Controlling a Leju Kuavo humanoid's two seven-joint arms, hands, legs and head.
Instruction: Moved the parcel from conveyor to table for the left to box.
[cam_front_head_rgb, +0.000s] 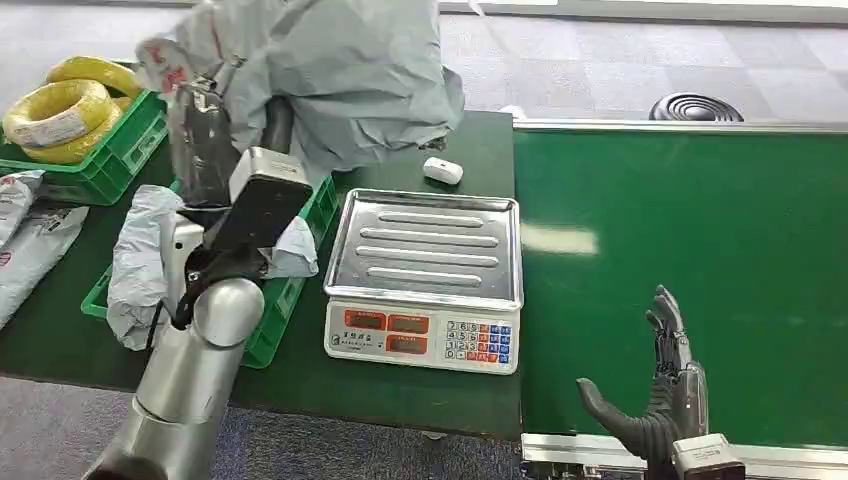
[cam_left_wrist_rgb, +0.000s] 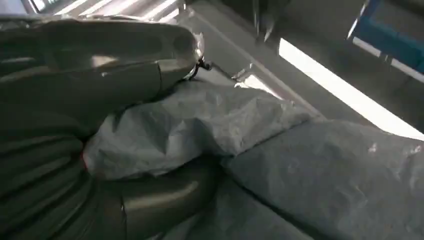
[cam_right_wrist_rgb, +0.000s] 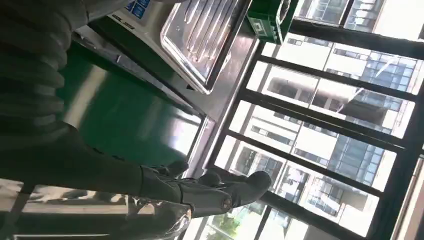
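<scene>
A large grey plastic parcel (cam_front_head_rgb: 340, 70) hangs in the air above the back of the dark green table (cam_front_head_rgb: 400, 385), over the green crate (cam_front_head_rgb: 300, 215). My left hand (cam_front_head_rgb: 205, 140) grips its left edge; the close left wrist view has the crumpled grey parcel (cam_left_wrist_rgb: 280, 150) pinched between my thumb (cam_left_wrist_rgb: 100, 60) and a finger (cam_left_wrist_rgb: 165, 197). Low over the near edge of the green conveyor (cam_front_head_rgb: 700, 260) my right hand (cam_front_head_rgb: 655, 400) is open, fingers spread, holding nothing. The right wrist view looks past the right hand (cam_right_wrist_rgb: 200, 192) toward the scale pan (cam_right_wrist_rgb: 205, 40).
A steel-topped scale (cam_front_head_rgb: 425, 275) with a keypad sits by the conveyor. A small white object (cam_front_head_rgb: 443, 170) lies behind it. Another grey bag (cam_front_head_rgb: 145, 255) lies in the green crate. A back-left crate holds yellow cable coils (cam_front_head_rgb: 60, 115). More bags (cam_front_head_rgb: 25, 240) lie at the left edge.
</scene>
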